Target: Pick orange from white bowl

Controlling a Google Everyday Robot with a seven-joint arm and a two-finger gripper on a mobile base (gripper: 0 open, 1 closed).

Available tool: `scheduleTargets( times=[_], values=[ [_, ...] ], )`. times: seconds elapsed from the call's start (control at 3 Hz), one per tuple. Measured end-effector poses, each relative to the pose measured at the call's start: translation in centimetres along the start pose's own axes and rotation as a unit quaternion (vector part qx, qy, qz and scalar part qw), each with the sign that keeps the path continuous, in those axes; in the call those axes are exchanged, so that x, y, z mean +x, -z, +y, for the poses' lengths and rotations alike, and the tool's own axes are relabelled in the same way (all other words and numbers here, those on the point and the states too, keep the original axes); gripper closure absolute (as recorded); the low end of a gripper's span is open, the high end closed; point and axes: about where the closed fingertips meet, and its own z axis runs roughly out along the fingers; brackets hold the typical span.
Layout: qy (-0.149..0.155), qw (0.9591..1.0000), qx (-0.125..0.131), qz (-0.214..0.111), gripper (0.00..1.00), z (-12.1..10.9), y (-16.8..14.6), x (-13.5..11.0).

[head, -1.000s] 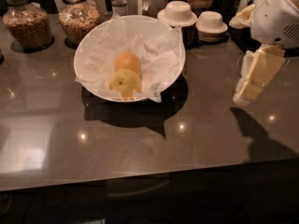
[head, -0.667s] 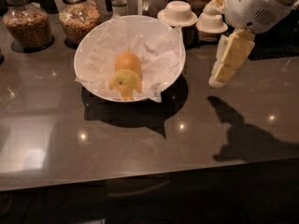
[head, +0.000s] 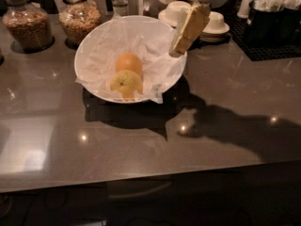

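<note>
The wide white bowl (head: 89, 46), lined with crinkled white paper, stands on the dark counter at centre left. Two fruits lie in it. The orange (head: 126, 82) is the yellowish fruit at the front, with a small dark dimple. A smooth, evenly orange ball (head: 129, 62) sits right behind it, touching it. My gripper (head: 178, 48) is cream-coloured and hangs tilted down-left over the bowl's right rim. It is above and to the right of both fruits and touches neither.
Two glass jars of grains (head: 28, 20) (head: 79, 13) stand at the back left. Small cream upturned bowls on saucers (head: 214, 23) sit behind the gripper. A dark tray with containers (head: 273, 22) is at the back right. The counter's front edge (head: 150, 173) runs across below.
My gripper has moved left from the counter's right side to above the bowl's right rim. The bowl and both fruits have not moved.
</note>
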Motion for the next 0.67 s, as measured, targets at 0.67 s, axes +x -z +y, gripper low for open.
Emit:
scheduleTargets(
  times=[0.67],
  values=[
    [0.152, 0.9864, -0.064, 0.006, 0.23, -0.4, -3.5, -6.6]
  ],
)
